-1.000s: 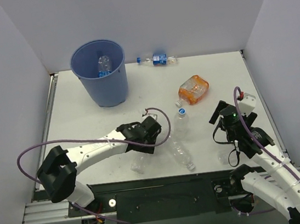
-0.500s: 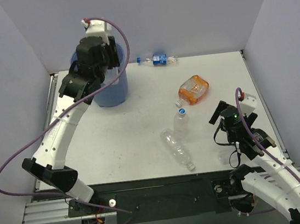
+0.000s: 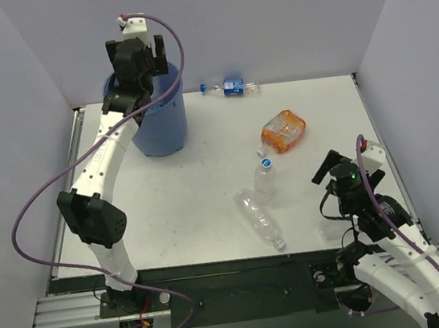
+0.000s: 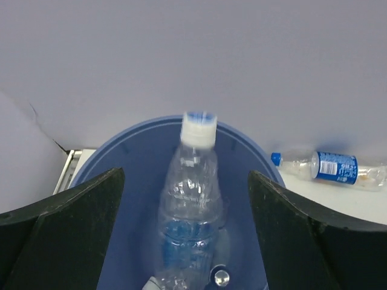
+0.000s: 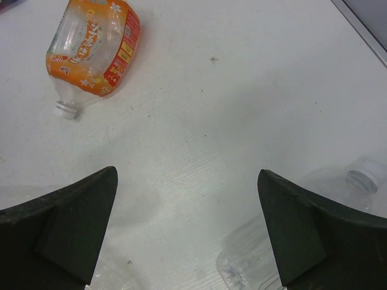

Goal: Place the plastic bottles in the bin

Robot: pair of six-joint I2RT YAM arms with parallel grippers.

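Note:
My left gripper point(image 3: 145, 75) hangs open over the light-blue bin point(image 3: 162, 131) at the back left. In the left wrist view a clear white-capped bottle point(image 4: 192, 193) stands loose between the wide jaws point(image 4: 186, 181), inside the bin point(image 4: 121, 163), touching neither finger. More plastic sits beneath it. One clear bottle lies and another stands mid-table, and a blue-labelled one point(image 3: 232, 87) point(image 4: 332, 168) lies by the back wall. My right gripper point(image 3: 341, 168) point(image 5: 187, 235) is open and empty above the table, with a clear bottle point(image 5: 314, 241) close by.
An orange-labelled bottle point(image 3: 283, 130) point(image 5: 91, 48) lies on its side right of centre. White walls enclose the table on three sides. A purple cable loops from the left arm point(image 3: 98, 164), which stretches up along the table's left side.
The left arm lifted a clear bottle from the table's front, carried it over the bin and opened its jaws, letting it go. The right arm drew back slightly.

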